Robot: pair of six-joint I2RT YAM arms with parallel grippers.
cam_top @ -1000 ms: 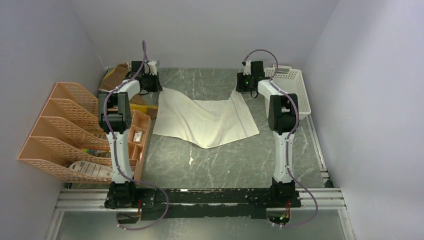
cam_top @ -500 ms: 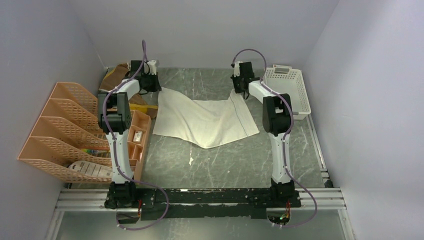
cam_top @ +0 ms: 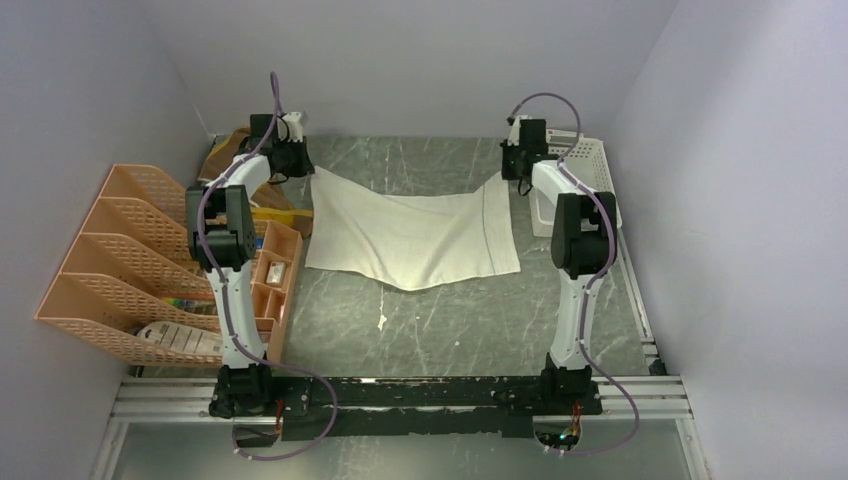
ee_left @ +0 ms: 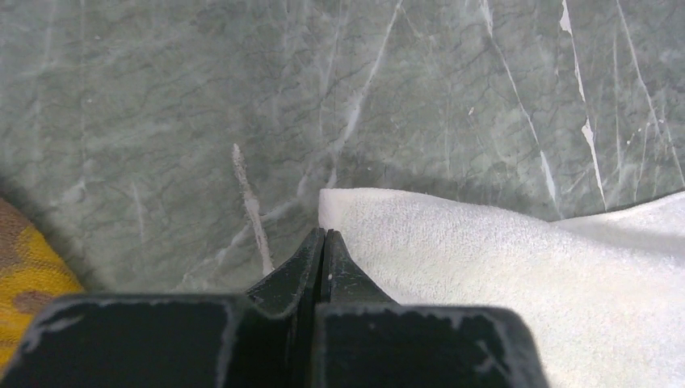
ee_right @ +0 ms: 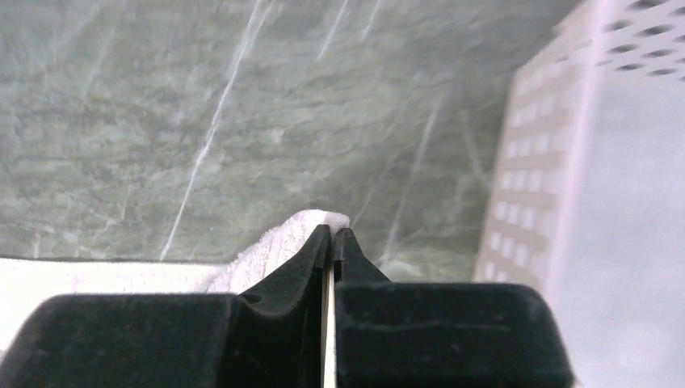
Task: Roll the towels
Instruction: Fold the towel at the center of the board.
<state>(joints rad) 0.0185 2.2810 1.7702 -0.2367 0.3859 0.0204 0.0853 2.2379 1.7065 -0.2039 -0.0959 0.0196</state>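
Note:
The cream-white towel [cam_top: 410, 232] lies spread on the grey marbled table, its far edge lifted and stretched between both grippers. My left gripper [cam_top: 300, 168] is shut on the towel's far left corner [ee_left: 339, 212]; its jaws are pressed together [ee_left: 324, 236]. My right gripper [cam_top: 512, 172] is shut on the far right corner [ee_right: 311, 222], with cloth between the jaws [ee_right: 333, 234]. The brown and mustard towel [cam_top: 232, 150] lies bunched at the far left behind the left arm; a patch of it shows in the left wrist view [ee_left: 24, 271].
A white slotted basket [cam_top: 595, 185] stands at the far right, close beside the right gripper, also in the right wrist view [ee_right: 598, 137]. An orange mesh file rack [cam_top: 120, 260] and an orange tray [cam_top: 275, 275] with small items stand at the left.
The right gripper moved right toward the basket and the left gripper slightly left and back, pulling the towel's far edge out wider and straighter.

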